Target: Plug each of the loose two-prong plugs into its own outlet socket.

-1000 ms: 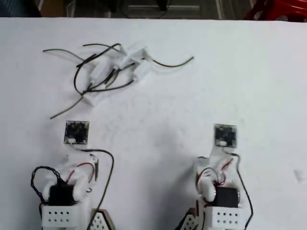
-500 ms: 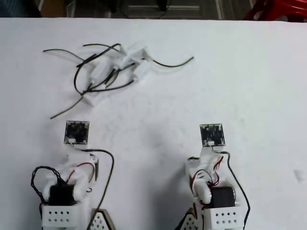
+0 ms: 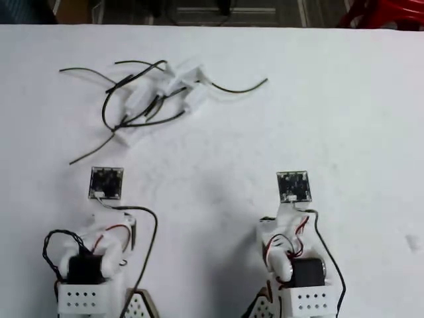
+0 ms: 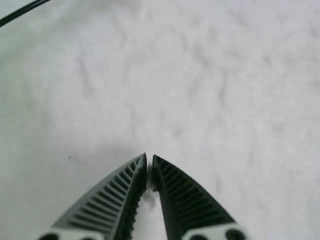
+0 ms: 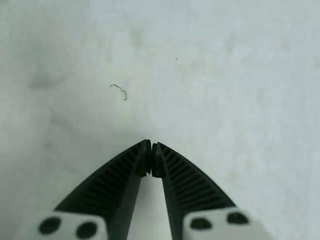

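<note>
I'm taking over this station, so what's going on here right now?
Nothing is being handled. The left gripper and right gripper are both shut and empty, over the white table near its front edge. The tangle of white plugs and sockets with dark wires lies at the far side, away from both arms.

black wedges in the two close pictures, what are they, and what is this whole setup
Those wedges are robot pincers. The overhead picture shows two small robot arms, the left arm and the right arm, at the near edge of a white table. Each carries a wrist camera; the close pictures look along the left pincer and the right pincer. Both are shut and hold nothing. Farther across the table lies a tangle of white plugs and dark cords.
</note>
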Motion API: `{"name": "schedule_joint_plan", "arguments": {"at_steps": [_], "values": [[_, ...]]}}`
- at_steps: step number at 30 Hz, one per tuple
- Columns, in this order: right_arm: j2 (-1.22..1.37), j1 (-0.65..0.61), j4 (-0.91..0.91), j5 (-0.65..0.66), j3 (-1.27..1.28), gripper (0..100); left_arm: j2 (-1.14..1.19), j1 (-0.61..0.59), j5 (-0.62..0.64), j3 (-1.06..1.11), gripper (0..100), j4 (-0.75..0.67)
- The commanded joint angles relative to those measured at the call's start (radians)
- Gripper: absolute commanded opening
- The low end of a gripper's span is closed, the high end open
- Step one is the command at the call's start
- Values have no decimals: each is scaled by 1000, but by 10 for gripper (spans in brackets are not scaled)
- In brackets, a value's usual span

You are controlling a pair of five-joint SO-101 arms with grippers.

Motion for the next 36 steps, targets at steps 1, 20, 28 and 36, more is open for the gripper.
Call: {"name": "schedule_joint_plan", "arguments": {"at_steps": [1, 20, 28, 36], "values": [[-8, 45, 5, -6, 11, 19, -4, -7, 11, -3, 38, 5], [-8, 53, 8, 129, 11, 19, -4, -8, 8, -3, 38, 5], [-8, 53, 8, 132, 11, 19, -4, -8, 5, -3, 38, 5], [-8, 53, 8, 132, 11, 19, -4, -8, 5, -3, 38, 5]]}}
